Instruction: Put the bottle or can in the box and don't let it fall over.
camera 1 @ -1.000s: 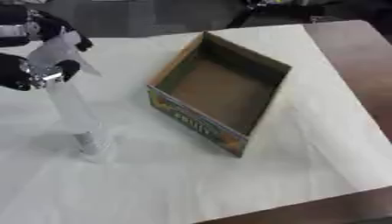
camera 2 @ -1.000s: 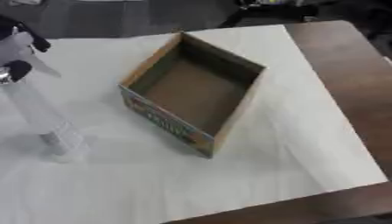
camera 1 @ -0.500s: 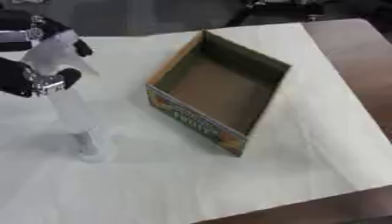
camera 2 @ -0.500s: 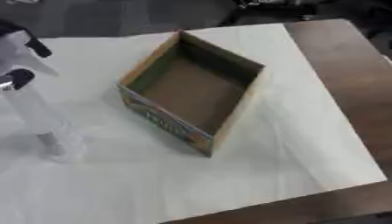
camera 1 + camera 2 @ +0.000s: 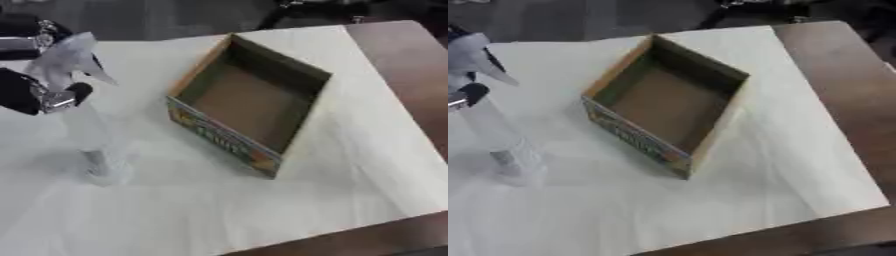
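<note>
A tall clear plastic bottle (image 5: 94, 142) is upright on the white cloth, to the left of the box. My left hand (image 5: 33, 89) comes in from the upper left, its fingers curled round the bottle's top. Whether the bottle's base touches the cloth or hangs just above it I cannot tell. The open cardboard box (image 5: 226, 142) has a printed front wall and sits askew in the middle, with nothing inside it. My right hand shows in no view.
A white cloth (image 5: 219, 210) covers most of the brown table (image 5: 411, 65), which shows bare along the right and lower right edges. Dark shapes stand beyond the far edge.
</note>
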`<state>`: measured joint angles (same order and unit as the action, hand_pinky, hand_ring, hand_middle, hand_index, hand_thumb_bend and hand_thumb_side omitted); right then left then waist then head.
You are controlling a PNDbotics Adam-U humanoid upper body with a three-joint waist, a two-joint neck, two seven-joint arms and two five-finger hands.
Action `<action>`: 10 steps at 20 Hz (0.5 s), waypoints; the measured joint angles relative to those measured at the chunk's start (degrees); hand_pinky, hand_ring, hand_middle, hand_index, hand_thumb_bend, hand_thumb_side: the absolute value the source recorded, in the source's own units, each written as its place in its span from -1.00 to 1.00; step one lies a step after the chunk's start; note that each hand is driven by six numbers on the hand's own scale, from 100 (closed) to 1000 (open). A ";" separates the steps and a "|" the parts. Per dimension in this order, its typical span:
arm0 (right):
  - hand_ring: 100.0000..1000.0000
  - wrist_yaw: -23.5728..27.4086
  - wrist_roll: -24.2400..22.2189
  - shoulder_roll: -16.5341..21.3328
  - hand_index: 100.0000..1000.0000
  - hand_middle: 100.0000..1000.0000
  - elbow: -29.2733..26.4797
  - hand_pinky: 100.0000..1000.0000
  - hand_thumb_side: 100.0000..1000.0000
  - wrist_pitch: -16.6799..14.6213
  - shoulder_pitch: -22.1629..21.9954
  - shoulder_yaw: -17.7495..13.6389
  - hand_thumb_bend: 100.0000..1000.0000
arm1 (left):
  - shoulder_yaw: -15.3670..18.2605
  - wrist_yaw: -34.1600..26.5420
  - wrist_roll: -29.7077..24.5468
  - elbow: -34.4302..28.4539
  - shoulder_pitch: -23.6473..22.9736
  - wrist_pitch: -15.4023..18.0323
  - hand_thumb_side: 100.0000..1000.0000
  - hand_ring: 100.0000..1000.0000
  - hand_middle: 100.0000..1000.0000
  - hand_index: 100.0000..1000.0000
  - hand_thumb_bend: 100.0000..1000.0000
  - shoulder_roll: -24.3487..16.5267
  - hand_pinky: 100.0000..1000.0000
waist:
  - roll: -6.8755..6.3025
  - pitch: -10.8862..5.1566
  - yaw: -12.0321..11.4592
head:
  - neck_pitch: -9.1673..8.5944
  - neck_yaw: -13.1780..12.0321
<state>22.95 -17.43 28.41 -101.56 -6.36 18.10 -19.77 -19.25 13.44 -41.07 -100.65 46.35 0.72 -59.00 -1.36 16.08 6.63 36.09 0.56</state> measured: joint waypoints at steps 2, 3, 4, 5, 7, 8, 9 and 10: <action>1.00 0.00 -0.05 -0.03 0.80 1.00 0.01 0.96 -0.62 -0.01 0.00 -0.01 -1.00 | -0.04 0.00 0.02 0.06 0.01 -0.02 0.06 -0.08 0.12 0.48 -1.00 0.10 0.16 | 0.00 0.00 0.05 | 0.00 0.00; 1.00 0.00 -0.07 -0.07 0.80 1.00 0.01 0.96 -0.62 -0.02 0.00 -0.02 -1.00 | -0.09 0.00 0.03 0.18 0.03 -0.03 0.05 -0.12 0.09 0.46 -1.00 0.10 0.13 | 0.00 0.00 0.06 | 0.00 0.00; 1.00 0.00 -0.09 -0.13 0.80 1.00 0.02 0.96 -0.62 -0.01 0.00 -0.02 -1.00 | -0.17 0.00 0.05 0.32 0.04 -0.05 0.04 -0.14 0.06 0.43 -1.00 0.11 0.11 | 0.00 0.00 0.07 | 0.00 0.00; 1.00 0.00 -0.11 -0.19 0.80 1.00 0.02 0.96 -0.62 -0.01 0.00 -0.03 -1.00 | -0.25 0.00 0.11 0.36 0.05 -0.11 0.01 -0.18 0.02 0.39 -1.00 0.13 0.06 | 0.01 0.00 0.09 | 0.00 -0.01; 1.00 0.00 -0.19 -0.44 0.80 1.00 0.04 0.96 -0.61 0.04 -0.01 -0.09 -1.00 | -0.31 0.00 0.27 0.40 0.09 -0.26 -0.13 -0.28 -0.06 0.33 -1.00 0.17 -0.04 | 0.01 0.00 0.11 | 0.00 -0.03; 1.00 0.00 -0.23 -0.46 0.80 1.00 0.05 0.96 -0.61 0.07 -0.01 -0.14 -1.00 | -0.31 0.00 0.38 0.47 0.12 -0.35 -0.17 -0.32 -0.09 0.30 -1.00 0.30 -0.08 | 0.01 0.00 0.12 | 0.00 -0.05; 1.00 0.00 -0.27 -0.46 0.80 1.00 0.05 0.96 -0.61 0.10 -0.02 -0.16 -1.00 | -0.31 0.00 0.52 0.55 0.14 -0.47 -0.20 -0.35 -0.11 0.26 -1.00 0.39 -0.11 | 0.01 0.00 0.13 | 0.00 -0.06; 1.00 0.00 -0.33 -0.46 0.80 1.00 0.07 0.96 -0.61 0.13 -0.02 -0.18 -1.00 | -0.31 -0.01 0.64 0.66 0.16 -0.57 -0.28 -0.39 -0.15 0.23 -1.00 0.52 -0.15 | 0.01 0.00 0.13 | 0.00 -0.08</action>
<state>22.95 -17.76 27.95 -101.48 -6.23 18.08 -19.96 -19.56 13.43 -40.43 -99.99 46.51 0.15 -58.49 -1.35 16.08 6.76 36.09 0.48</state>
